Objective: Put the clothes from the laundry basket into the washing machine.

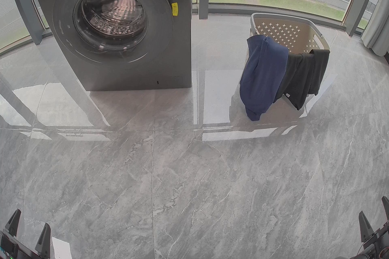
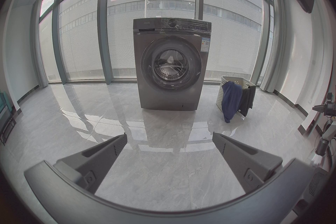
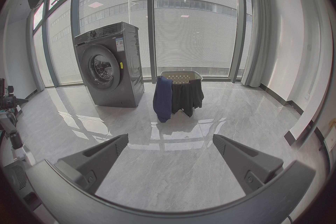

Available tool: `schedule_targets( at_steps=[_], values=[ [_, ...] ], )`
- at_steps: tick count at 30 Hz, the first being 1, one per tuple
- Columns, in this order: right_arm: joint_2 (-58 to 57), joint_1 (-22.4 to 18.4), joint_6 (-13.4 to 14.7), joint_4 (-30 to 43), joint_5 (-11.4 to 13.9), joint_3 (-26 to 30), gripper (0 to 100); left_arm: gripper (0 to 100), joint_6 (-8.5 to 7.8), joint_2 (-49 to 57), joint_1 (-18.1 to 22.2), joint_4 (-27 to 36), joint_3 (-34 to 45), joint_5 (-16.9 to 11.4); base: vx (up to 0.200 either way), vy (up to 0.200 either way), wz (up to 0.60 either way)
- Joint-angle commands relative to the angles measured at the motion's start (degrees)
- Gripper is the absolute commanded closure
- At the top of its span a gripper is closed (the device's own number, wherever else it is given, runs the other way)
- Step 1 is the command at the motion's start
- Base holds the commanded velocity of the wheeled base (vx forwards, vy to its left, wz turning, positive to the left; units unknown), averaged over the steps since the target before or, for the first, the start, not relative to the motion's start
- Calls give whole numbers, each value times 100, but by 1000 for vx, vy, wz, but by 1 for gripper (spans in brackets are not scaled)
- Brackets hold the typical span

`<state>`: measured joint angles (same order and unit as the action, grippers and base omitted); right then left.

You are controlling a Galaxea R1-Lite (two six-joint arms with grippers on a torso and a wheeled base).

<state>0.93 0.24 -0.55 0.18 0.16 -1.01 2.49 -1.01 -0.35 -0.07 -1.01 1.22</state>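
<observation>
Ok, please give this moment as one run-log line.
stage: not started | blue garment, black garment: draped over laundry basket rim | washing machine: left of basket | left gripper: open, empty | right gripper: open, empty

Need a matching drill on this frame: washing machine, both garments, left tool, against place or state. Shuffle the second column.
Column one:
1. washing machine
2. blue garment
3. black garment
4. left tool

Column two:
A. draped over the laundry basket rim, on the side nearer the washing machine
B. open, holding nothing
C. standing to the left of the laundry basket in the head view
D. draped over the laundry basket rim, on the side farther from the washing machine

Pairs: 1-C, 2-A, 3-D, 4-B.
</observation>
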Motion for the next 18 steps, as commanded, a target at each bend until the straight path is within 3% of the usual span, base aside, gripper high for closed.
schedule_targets(
  at_steps=[1,18],
  values=[
    [-93,2,-7,-1,2,92,0,0,-3,66,0,-1,101,1,0,0,0],
    [-93,2,-7,-1,2,92,0,0,6,66,0,-1,101,1,0,0,0]
  ],
)
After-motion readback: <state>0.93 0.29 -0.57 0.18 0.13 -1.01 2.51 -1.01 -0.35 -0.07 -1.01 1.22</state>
